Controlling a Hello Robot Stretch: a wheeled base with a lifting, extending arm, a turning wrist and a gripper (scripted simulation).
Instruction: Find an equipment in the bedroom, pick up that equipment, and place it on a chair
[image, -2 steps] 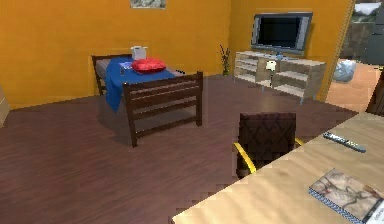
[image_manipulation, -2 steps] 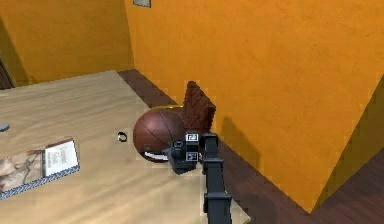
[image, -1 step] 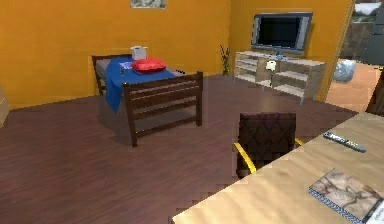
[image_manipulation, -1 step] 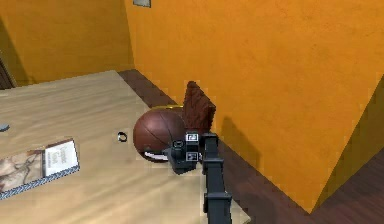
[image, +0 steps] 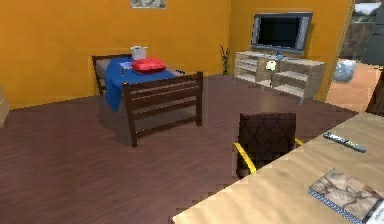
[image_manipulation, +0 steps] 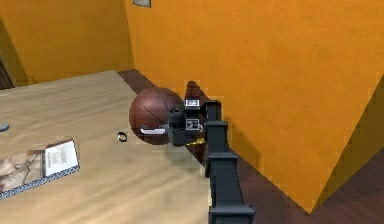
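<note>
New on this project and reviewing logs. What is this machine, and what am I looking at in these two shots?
It is a simulated wheeled robot with one extending arm and a two-finger gripper.

The forward view looks ahead from the robot. It shows a bed with a blue cover, a TV and a dark chair drawn up to a wooden table. A remote and a book lie on the table.

The arm side view looks out sideways from the robot's body. The dark bar is the arm, and it ends in the gripper. A brown ball, which looks like a basketball, is right at the gripper near the table's edge. I cannot tell whether the gripper holds it.
</note>
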